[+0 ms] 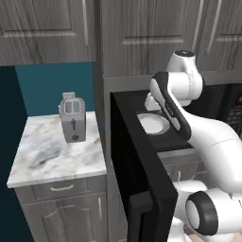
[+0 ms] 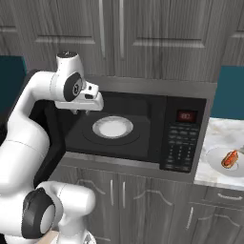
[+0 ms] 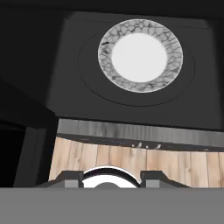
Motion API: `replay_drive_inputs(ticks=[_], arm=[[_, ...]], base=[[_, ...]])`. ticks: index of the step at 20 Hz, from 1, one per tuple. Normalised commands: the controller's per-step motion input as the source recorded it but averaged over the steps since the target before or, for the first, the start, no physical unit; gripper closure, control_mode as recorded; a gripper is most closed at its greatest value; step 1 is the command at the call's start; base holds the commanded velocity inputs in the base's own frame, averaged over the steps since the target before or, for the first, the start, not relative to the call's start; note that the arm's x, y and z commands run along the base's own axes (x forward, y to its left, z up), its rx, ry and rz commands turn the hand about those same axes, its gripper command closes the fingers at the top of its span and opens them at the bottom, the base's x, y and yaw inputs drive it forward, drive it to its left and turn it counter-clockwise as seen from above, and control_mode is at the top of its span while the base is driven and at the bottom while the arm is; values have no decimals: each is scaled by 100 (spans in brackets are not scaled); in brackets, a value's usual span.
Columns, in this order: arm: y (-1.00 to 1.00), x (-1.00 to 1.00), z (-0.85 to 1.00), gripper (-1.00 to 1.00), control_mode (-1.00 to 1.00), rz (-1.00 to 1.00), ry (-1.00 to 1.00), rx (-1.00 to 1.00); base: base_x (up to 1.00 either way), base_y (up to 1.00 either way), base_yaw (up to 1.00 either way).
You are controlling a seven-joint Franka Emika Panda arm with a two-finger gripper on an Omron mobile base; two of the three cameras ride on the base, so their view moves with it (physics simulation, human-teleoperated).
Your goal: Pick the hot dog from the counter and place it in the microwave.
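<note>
The hot dog [image 2: 230,158], an orange-red sausage in a tan bun, lies on a white plate [image 2: 217,159] on the marble counter [image 2: 214,136] to the right of the microwave [image 2: 183,138]. The microwave stands open, its round white turntable plate [image 2: 112,127] [image 1: 153,124] [image 3: 140,56] bare in the dark cavity. My gripper [image 2: 81,113] hangs at the cavity's front left, above and in front of the turntable, far left of the hot dog. In the hand view its fingertips [image 3: 70,177] stand well apart with nothing between them, so it is open.
The black microwave door [image 1: 137,179] swings out wide to the left of the cavity. A silver toaster [image 1: 72,120] stands on the left marble counter [image 1: 52,158]. Grey wood-grain cabinets [image 2: 143,28] hang above, and the button panel with red display [image 2: 186,116] sits on the microwave's right.
</note>
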Motion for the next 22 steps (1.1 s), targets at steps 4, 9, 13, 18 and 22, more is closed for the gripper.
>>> replay_drive_inputs(ticks=[4,9,13,18,22], arm=[[0,0,0,-100,100,0,0,0],[0,0,0,-100,100,0,0,0],[0,0,0,-100,100,0,0,0],[0,0,0,-100,100,0,0,0],[0,0,0,-100,100,0,0,0]], base=[[-41,-18,0],[-32,-72,-14],[6,-82,-12],[3,-75,-9],[31,-49,-6]])
